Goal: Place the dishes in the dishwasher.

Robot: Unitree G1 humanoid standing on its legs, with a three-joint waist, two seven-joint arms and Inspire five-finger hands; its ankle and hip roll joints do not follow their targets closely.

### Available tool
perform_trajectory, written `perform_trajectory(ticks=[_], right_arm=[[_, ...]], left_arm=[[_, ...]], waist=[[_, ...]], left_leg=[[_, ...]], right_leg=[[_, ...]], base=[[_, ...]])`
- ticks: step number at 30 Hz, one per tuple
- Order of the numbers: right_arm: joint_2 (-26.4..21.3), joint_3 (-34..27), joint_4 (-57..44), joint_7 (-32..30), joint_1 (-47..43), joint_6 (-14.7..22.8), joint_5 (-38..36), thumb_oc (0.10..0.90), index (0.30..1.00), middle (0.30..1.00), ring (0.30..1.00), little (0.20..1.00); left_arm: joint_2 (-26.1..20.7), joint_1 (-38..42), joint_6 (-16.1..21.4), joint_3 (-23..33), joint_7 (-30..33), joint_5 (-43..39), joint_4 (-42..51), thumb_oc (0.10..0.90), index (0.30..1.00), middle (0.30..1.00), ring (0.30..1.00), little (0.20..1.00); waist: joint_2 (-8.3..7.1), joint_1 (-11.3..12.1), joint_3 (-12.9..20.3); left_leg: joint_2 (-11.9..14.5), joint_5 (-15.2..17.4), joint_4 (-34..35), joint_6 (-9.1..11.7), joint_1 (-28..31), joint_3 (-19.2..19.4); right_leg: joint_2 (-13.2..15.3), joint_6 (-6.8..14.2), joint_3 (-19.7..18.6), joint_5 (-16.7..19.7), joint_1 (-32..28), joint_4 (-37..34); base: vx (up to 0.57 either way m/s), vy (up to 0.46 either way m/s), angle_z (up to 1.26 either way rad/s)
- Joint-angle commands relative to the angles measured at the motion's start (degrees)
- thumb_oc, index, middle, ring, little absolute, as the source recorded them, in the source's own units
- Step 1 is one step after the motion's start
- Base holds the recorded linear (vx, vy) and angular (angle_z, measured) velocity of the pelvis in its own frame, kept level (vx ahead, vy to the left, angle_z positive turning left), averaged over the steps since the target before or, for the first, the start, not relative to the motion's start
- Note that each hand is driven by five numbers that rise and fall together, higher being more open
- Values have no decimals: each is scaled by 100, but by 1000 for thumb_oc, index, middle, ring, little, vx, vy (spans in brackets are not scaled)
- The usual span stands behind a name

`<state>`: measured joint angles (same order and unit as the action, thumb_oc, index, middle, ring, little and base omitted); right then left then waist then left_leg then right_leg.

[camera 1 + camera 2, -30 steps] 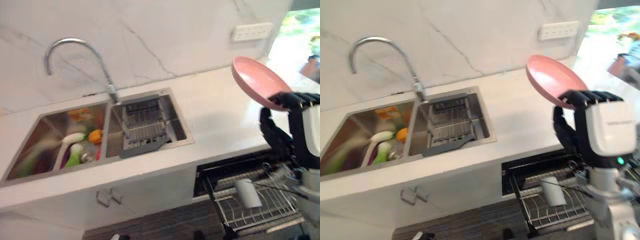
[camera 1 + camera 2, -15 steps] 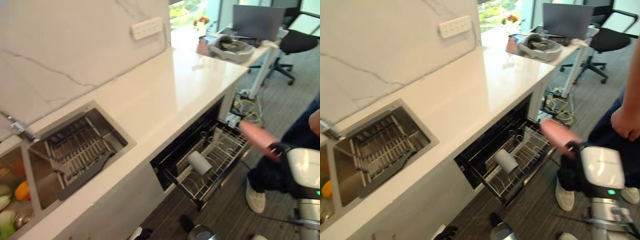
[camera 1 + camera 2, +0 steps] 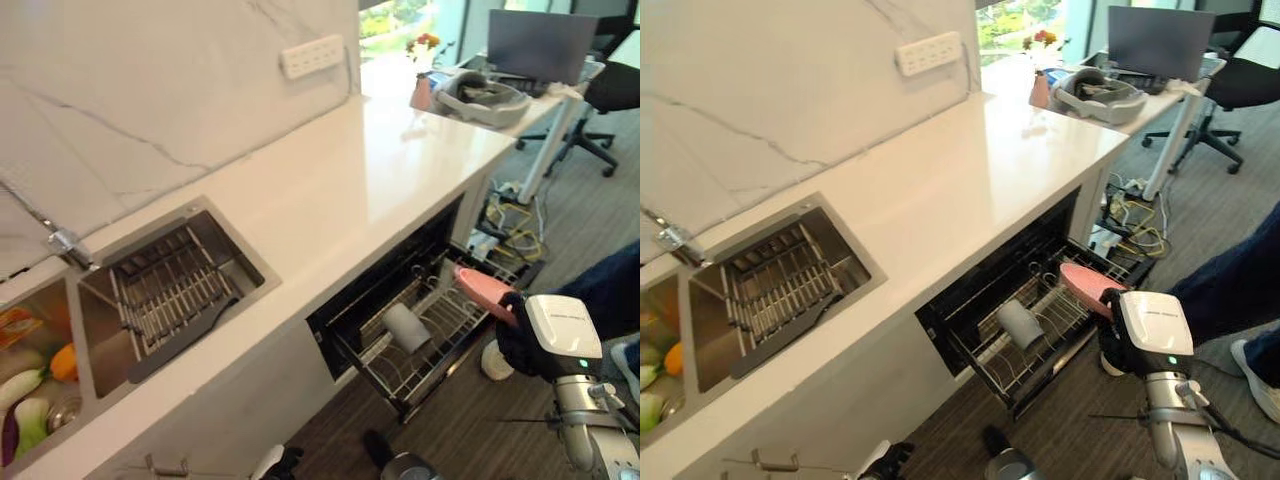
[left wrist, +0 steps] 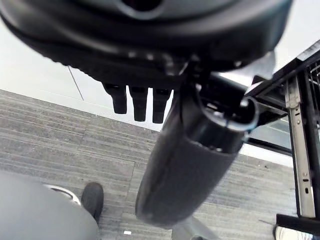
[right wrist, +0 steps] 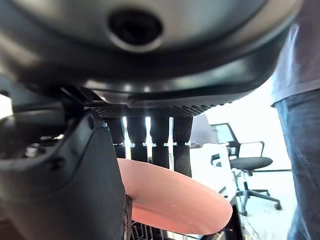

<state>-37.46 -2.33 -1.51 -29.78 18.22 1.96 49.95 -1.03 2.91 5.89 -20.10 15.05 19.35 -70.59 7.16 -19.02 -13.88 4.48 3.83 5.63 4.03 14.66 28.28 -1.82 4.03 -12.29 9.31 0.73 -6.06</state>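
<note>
— How far along are you with the dishes?

— Partway, I judge. A white cup (image 3: 404, 327) already lies in the pulled-out dishwasher rack (image 3: 440, 350) under the tabletop (image 3: 330, 200). The pink plate (image 3: 484, 290) is not yet set down, and things sit in the sink (image 3: 40, 385), so more seems left.

— Where is the plate against your fingers?

— My right hand (image 3: 540, 340) is curled on its edge: fingers (image 5: 150, 137) over the top, thumb beneath. The plate juts out over the rack's outer end, above the wires. My left hand (image 4: 200, 130) hangs over the floor, fingers straight, holding nothing.
</note>
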Motion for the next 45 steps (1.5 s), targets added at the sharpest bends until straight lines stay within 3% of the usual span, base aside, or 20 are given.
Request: perform_trajectory(ticks=[1,8,19,20,21,22,23,35,39,41,44,45], right_arm=[[-239,93,-490,-459,-569,241,140,400,300,300,300,300],[-347,574,24,-171,-887,333,53,400,300,300,300,300],[-85,1044,806,-161,-1320,411,-564,400,300,300,300,300],[-168,1074,781,-124,-1366,363,-423,449,373,373,373,373],[-168,1074,781,-124,-1366,363,-423,449,373,373,373,373],[-181,1059,781,-124,-1365,342,-382,676,714,714,714,714],[-139,1001,840,-173,-1353,310,-431,800,900,900,900,900],[48,249,815,-609,-916,183,-788,800,900,900,900,900],[145,-320,1016,-1027,-756,12,-1024,800,900,900,900,900],[411,-613,1297,-1338,-759,-47,-1543,800,900,900,900,900],[930,-1098,1542,-1752,-740,212,-2884,800,900,900,900,900],[928,-1109,1539,-1751,-732,219,-2914,800,900,900,900,900]], left_arm=[[-492,42,107,-164,92,209,-242,800,900,900,900,900],[-495,7,95,-181,82,221,-308,800,900,900,900,900],[-503,37,49,-206,144,155,-311,800,900,900,900,900],[-508,44,51,-206,140,150,-295,800,900,900,900,900],[-508,44,51,-206,140,150,-295,800,900,900,900,900],[-511,52,46,-200,147,142,-295,800,900,900,900,900],[-504,57,40,-202,158,123,-301,800,900,900,900,900],[-460,65,35,-109,192,32,-304,800,900,900,900,900],[-425,52,39,-78,205,44,-349,800,900,900,900,900],[-387,66,10,-60,243,-17,-371,800,900,900,900,900],[-338,147,-68,-81,262,-117,-382,800,900,900,900,900],[-343,155,-73,-89,259,-119,-382,800,900,900,900,900]], waist=[[-473,180,271],[-488,505,288],[-483,738,227],[-479,778,223],[-479,778,223],[-478,790,220],[-478,813,219],[-514,768,201],[-532,668,210],[-524,600,218],[-514,491,243],[-516,504,240]], left_leg=[[150,87,-63,121,205,-497],[201,18,-63,184,113,-744],[229,-81,-63,240,9,-1008],[229,-94,-63,252,-3,-1046],[229,-94,-63,252,-3,-1046],[230,-99,-63,253,-13,-1067],[227,-111,-63,258,-32,-1101],[268,-136,-63,280,-68,-1151],[282,-126,-63,281,-39,-1081],[281,-113,-63,273,-23,-1030],[278,-91,-63,259,-3,-964],[277,-88,-63,259,-2,-960]], right_leg=[[811,584,79,-761,-493,180],[879,542,442,-836,-651,160],[953,490,811,-918,-817,147],[967,482,882,-929,-840,140],[967,482,882,-929,-840,140],[974,481,911,-930,-849,140],[981,479,960,-937,-866,141],[964,454,1046,-960,-874,146],[933,458,987,-942,-839,148],[915,458,938,-924,-812,147],[900,463,864,-907,-777,150],[900,465,861,-908,-775,152]], base=[[-24,-36,31],[-15,-45,31],[-17,-29,20],[-13,-26,6],[-7,-23,8],[-1,-15,17],[-5,-16,19],[-4,-8,5],[0,0,0],[12,14,-6],[14,16,-16],[32,23,-15]])
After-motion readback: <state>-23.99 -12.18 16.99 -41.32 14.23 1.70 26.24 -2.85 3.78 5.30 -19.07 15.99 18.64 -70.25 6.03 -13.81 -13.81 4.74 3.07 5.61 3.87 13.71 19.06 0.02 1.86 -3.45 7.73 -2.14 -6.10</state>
